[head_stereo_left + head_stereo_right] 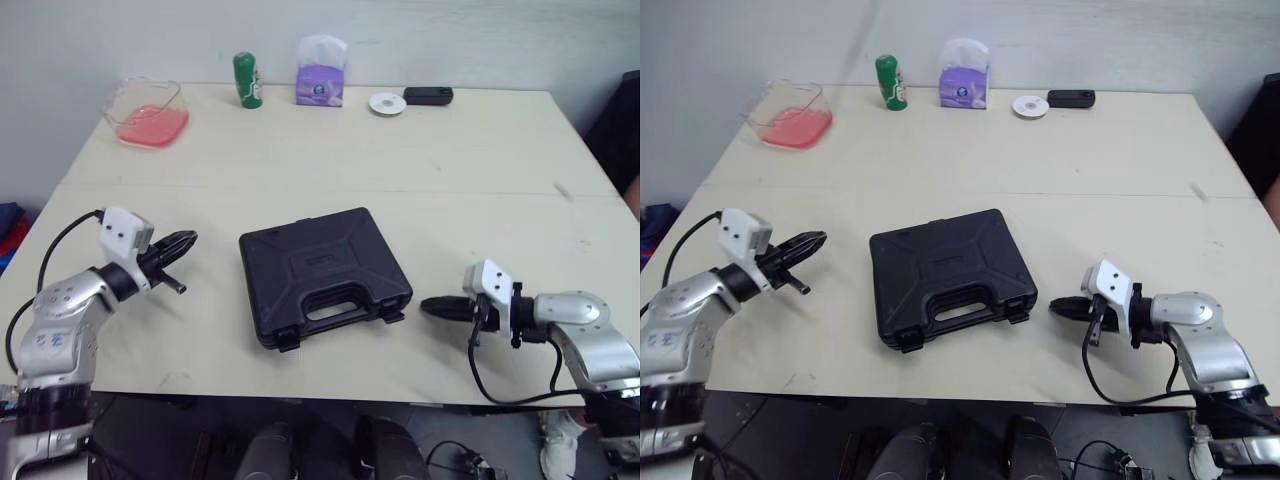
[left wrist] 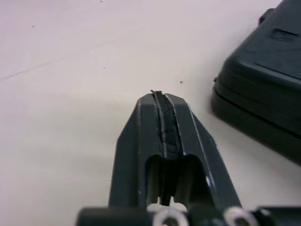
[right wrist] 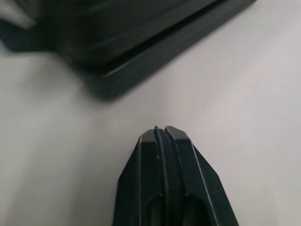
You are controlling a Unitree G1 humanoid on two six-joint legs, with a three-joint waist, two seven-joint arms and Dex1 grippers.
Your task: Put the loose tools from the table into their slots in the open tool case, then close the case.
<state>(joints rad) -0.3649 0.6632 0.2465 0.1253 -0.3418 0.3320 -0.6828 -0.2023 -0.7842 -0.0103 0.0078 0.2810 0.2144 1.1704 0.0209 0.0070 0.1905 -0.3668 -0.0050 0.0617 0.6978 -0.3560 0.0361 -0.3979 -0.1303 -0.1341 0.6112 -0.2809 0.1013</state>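
Cream tabletop (image 1: 450, 170) fills the scene against a plain wall, with the black tool case (image 1: 320, 270) at its middle, turned askew so the handle (image 1: 335, 305) faces our near edge. The lid lies flat on the base, so we judge the packing and closing nearly done.

The left gripper (image 1: 183, 242) hangs to the left of the case and well apart from it, fingers pressed together on nothing. The right gripper (image 1: 430, 308) sits low, just off the case's near right corner, also pinched shut and empty.

The main risk, as we see it, lies in the two latches (image 1: 286, 340) on the handle side. They jut out from the edge and may not be snapped home, so the lid could spring open if the case is lifted. Pressing them with a narrow closed fingertip could slide the light case across the smooth top instead of seating the latch, unless the other arm braces the far side.

The case looks like hard moulded plastic, ribbed and matte, with a recessed grip.
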